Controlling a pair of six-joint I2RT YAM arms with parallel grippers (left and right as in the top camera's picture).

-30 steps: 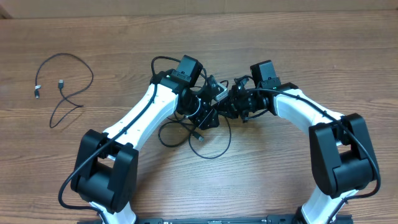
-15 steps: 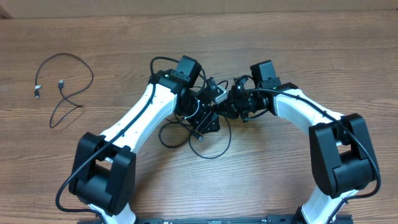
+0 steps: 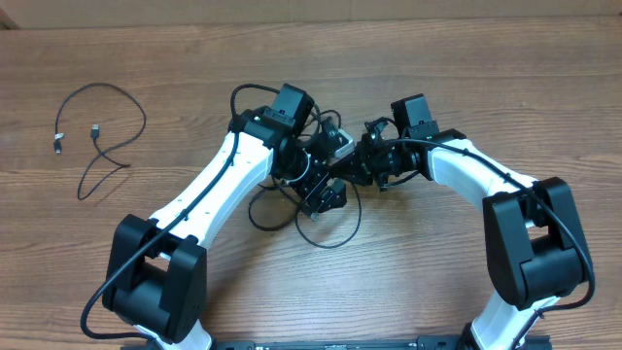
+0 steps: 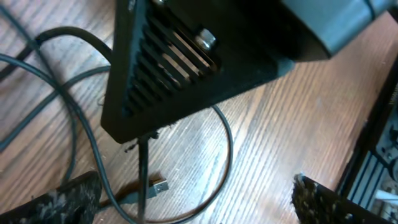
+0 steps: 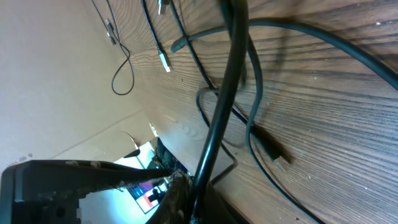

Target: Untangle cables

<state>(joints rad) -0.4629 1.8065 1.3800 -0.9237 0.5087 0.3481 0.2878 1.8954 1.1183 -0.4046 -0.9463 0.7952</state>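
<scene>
A tangle of thin black cables (image 3: 330, 241) lies at the table's middle, under both grippers. My left gripper (image 3: 327, 194) hangs over it, open wide. In the left wrist view its fingertips (image 4: 59, 200) stand far apart, with a cable loop (image 4: 227, 143) and a small USB plug (image 4: 159, 185) on the wood between them, held by neither. My right gripper (image 3: 340, 165) meets it from the right. In the right wrist view the right gripper (image 5: 200, 208) is shut on a black cable (image 5: 227, 81) that runs taut up from its jaws. More loops (image 5: 252, 106) lie on the table behind.
A separate black cable (image 3: 119, 94) with two small plugs lies loose at the far left of the wooden table (image 3: 486, 68). The right gripper's black body (image 4: 186, 62) fills the top of the left wrist view, close above the left fingers.
My left gripper has opened from partly closed to wide. The left arm shifted slightly left. The right gripper kept its grip and place.
</scene>
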